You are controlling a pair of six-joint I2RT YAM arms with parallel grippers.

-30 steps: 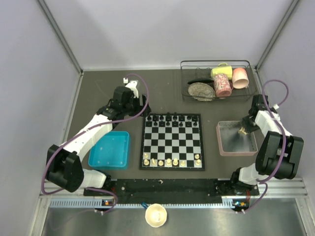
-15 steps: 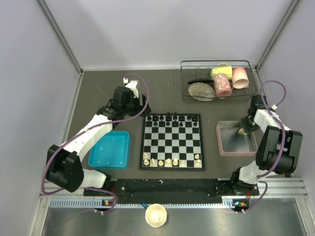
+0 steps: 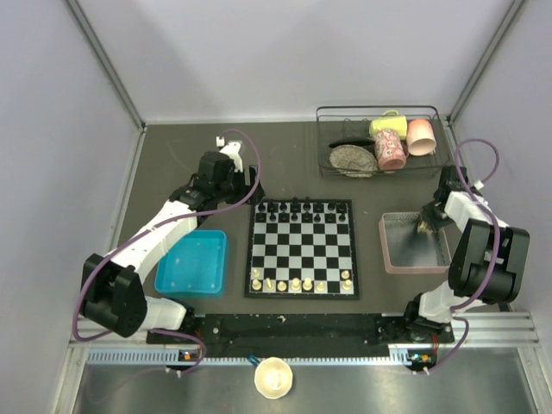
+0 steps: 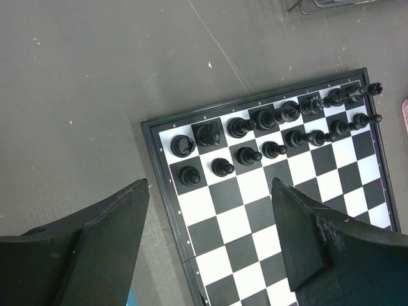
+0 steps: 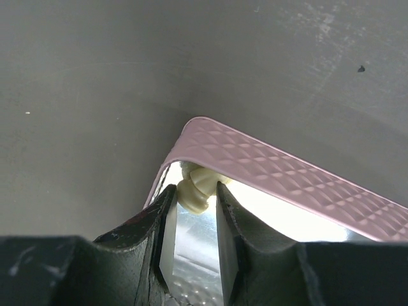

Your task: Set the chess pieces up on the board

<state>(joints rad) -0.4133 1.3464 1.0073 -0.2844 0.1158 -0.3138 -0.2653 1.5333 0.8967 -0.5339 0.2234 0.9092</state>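
The board (image 3: 302, 248) lies mid-table, with black pieces (image 3: 302, 207) on its far rows and several cream chess pieces (image 3: 296, 283) on its near row. My left gripper (image 3: 248, 195) is open and empty above the board's far-left corner; in the left wrist view (image 4: 210, 223) its fingers straddle the board's edge (image 4: 167, 191) near the black pieces (image 4: 255, 137). My right gripper (image 3: 424, 226) is over the pinkish tray (image 3: 414, 266). In the right wrist view (image 5: 193, 199) it is shut on a cream chess piece (image 5: 194, 190) by the tray's corner wall (image 5: 287, 175).
A blue tray (image 3: 194, 263) lies left of the board. A wire rack (image 3: 379, 142) at the back right holds cups and a plate. A cream bowl (image 3: 274, 377) sits on the metal strip at the near edge.
My right gripper has shifted slightly toward the far side of the pinkish tray with the cream piece between its fingers. The left arm has not moved.
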